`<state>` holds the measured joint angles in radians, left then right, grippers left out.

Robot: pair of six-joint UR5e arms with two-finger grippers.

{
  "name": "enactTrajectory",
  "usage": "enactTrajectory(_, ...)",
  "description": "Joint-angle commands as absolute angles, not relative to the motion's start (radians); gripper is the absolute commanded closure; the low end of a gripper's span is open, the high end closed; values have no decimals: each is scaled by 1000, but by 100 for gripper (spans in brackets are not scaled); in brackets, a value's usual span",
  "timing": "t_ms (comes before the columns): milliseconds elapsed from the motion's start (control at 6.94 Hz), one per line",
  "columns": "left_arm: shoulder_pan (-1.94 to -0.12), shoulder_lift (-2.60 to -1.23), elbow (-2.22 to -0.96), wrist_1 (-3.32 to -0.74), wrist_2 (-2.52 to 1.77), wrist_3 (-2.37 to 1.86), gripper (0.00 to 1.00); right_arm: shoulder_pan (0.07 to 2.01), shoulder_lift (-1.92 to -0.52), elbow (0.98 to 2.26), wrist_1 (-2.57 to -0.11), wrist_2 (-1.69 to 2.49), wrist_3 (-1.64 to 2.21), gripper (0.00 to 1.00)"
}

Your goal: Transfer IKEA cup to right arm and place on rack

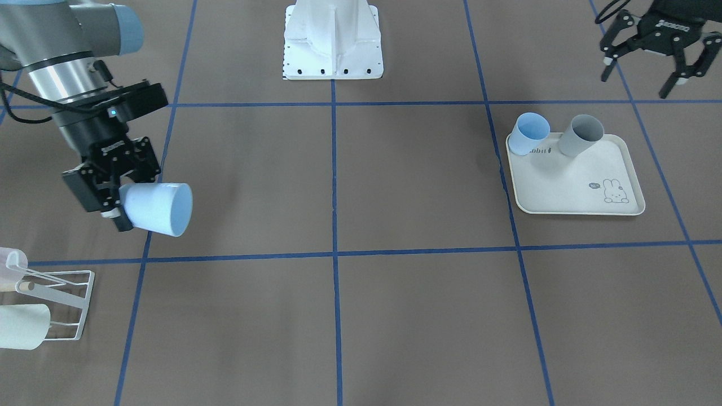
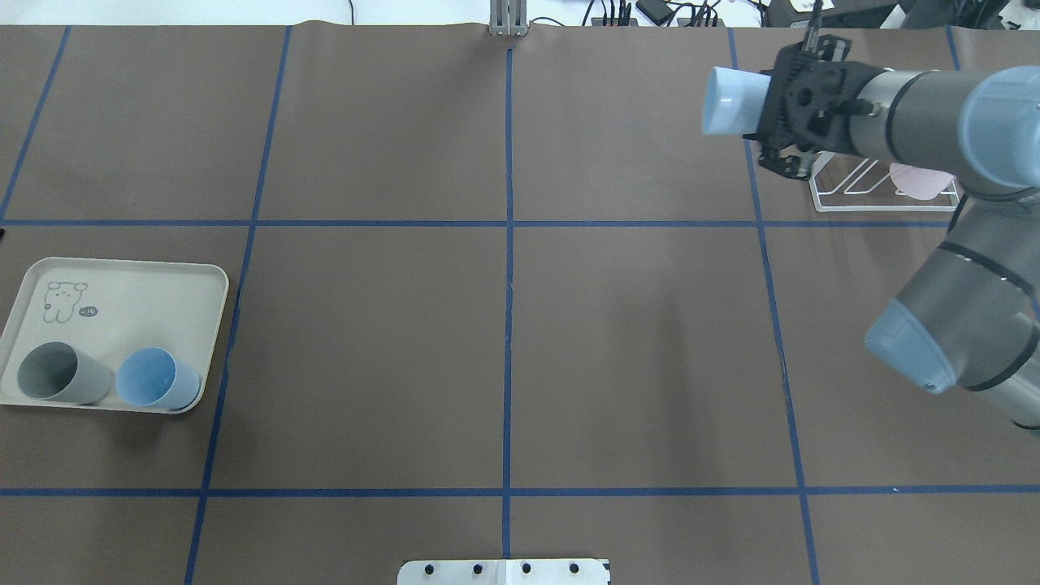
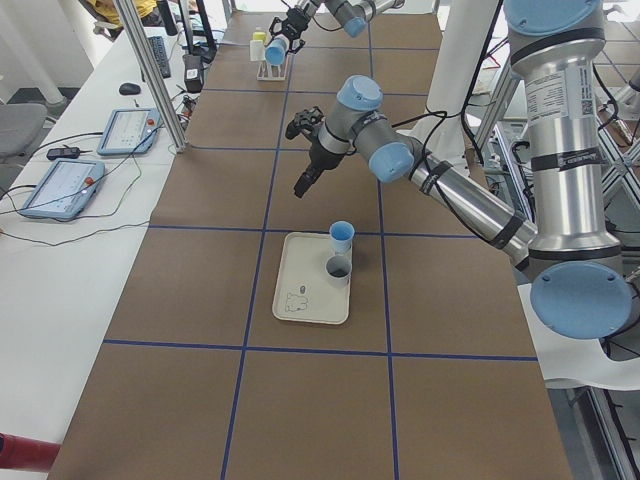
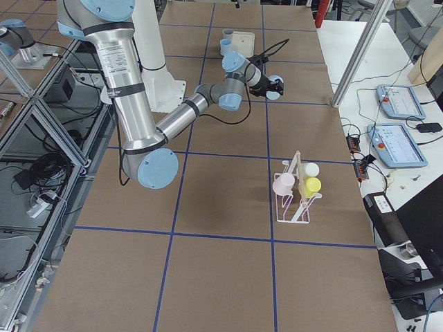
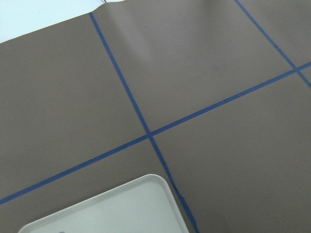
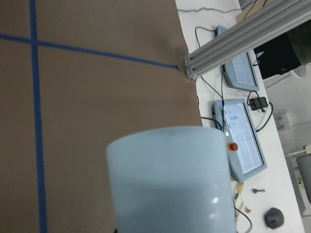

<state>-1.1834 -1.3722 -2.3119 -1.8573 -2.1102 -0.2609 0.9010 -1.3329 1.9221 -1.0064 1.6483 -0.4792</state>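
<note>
My right gripper (image 1: 115,207) is shut on the base of a pale blue IKEA cup (image 1: 159,208). The cup lies sideways in the air, its mouth turned away from the wrist. From overhead, this cup (image 2: 731,101) hangs just left of the white wire rack (image 2: 881,188). The same cup (image 6: 170,179) shows in the lower middle of the right wrist view. In the front-facing view the rack (image 1: 65,304) stands below and to the left of the held cup. My left gripper (image 1: 648,76) is open and empty, in the air beyond the tray's far side.
A cream rabbit tray (image 1: 575,180) holds a blue cup (image 1: 530,133) and a grey cup (image 1: 581,135). The rack (image 4: 297,190) carries pink, white and yellow cups. Tablets and cables lie on the side bench (image 4: 398,131). The robot's white base (image 1: 333,39) stands mid-table.
</note>
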Motion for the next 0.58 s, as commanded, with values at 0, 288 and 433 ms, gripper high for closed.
enactTrajectory(0,-1409,-1335,-2206,-1858,-2283,59,0,1043,-1440,1931,-1040,1631,-914,100)
enactTrajectory(288,-1436,-1304,-2209,-1858,-2296,88,0,1060,-1506,1927,-1058,1384,-1249,100)
enactTrajectory(433,-1436,-1304,-2207,-1858,-2299,86,0,1046,-1509,1930,-1121,1315,-1279,100)
